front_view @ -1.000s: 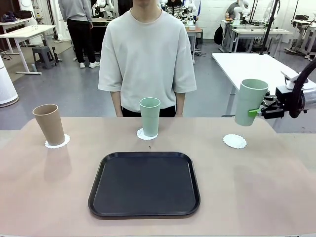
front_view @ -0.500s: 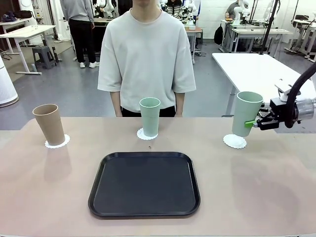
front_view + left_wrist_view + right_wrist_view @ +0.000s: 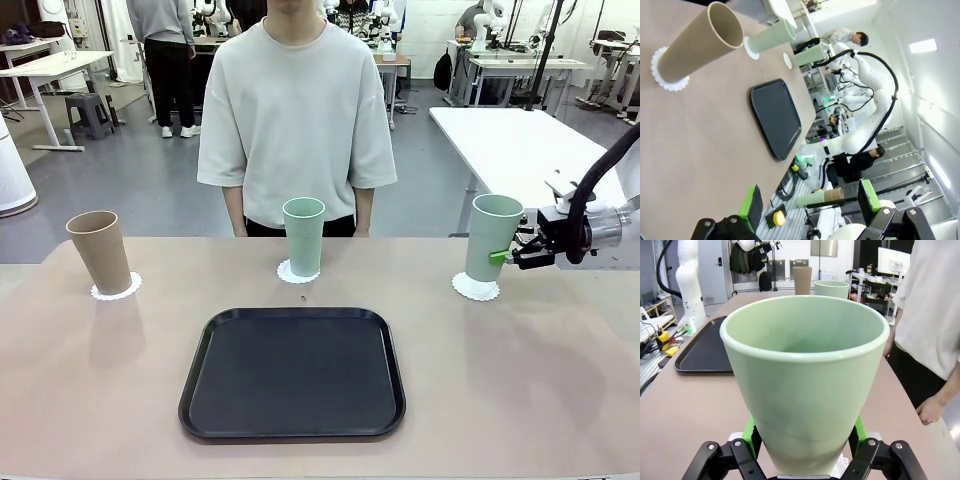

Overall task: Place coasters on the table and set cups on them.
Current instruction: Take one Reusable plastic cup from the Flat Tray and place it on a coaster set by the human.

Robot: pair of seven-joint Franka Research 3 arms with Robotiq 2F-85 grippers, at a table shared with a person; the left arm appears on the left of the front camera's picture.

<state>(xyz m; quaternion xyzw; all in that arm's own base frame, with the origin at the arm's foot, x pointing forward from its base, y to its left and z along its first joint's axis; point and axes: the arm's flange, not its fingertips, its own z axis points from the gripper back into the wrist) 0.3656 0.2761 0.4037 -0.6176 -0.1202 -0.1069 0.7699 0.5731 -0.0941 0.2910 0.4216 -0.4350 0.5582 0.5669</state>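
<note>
R gripper (image 3: 503, 256) had its jaws clamped on the mint cup (image 3: 492, 237), upright just above the right coaster (image 3: 475, 288) at the worktop's (image 3: 520, 380) far right. L gripper (image 3: 807, 205) jaws stood wide, empty.

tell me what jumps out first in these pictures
The right pincer clamps a pale mint green tapered tumbler over the white lacy paper coaster at the beige table's far right. A black rounded-square tray lies centre, with a tan-brown tumbler far left on its own coaster.
</note>
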